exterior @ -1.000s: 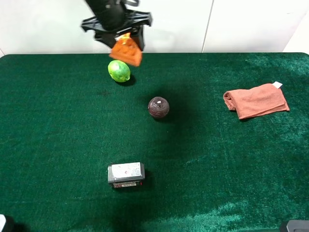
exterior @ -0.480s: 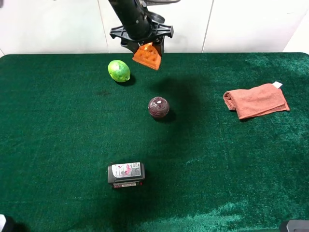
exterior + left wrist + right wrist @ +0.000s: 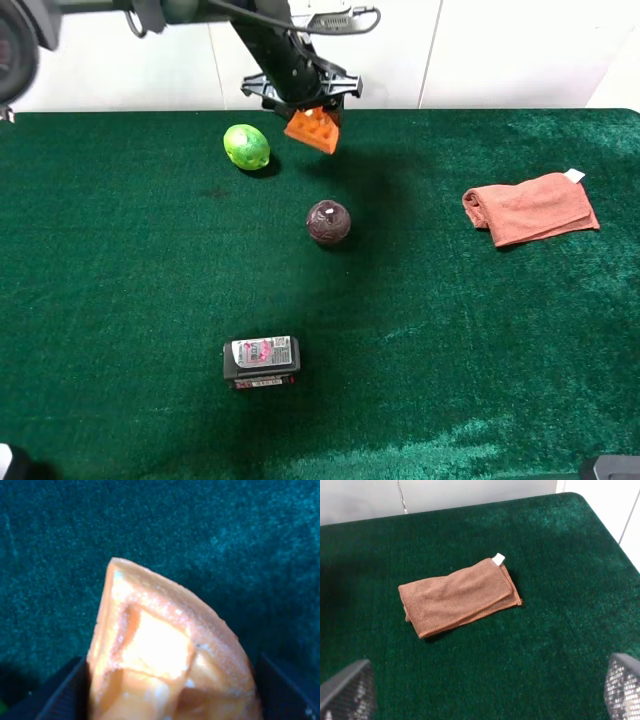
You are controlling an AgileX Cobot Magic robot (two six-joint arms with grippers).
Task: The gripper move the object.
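My left gripper (image 3: pixel 308 108) is shut on the toy waffle (image 3: pixel 313 128), an orange quarter wedge with a yellow-orange grid top. It holds the waffle above the green table near the far edge, right of the lime (image 3: pixel 246 147) and beyond the dark maroon ball (image 3: pixel 328 222). In the left wrist view the waffle (image 3: pixel 165 655) fills the frame between the black fingers (image 3: pixel 60 695). My right gripper (image 3: pixel 485 700) is open and empty, with its mesh fingertips (image 3: pixel 347 690) at the frame corners, near the brown cloth (image 3: pixel 457 596).
The folded brown cloth (image 3: pixel 530 207) lies at the right of the table. A small black and silver box (image 3: pixel 261 361) lies at the front middle. The table's far edge meets a white wall.
My left gripper has carried the waffle to the right, from above the lime to a spot right of it, and a little lower. The other things have not moved.
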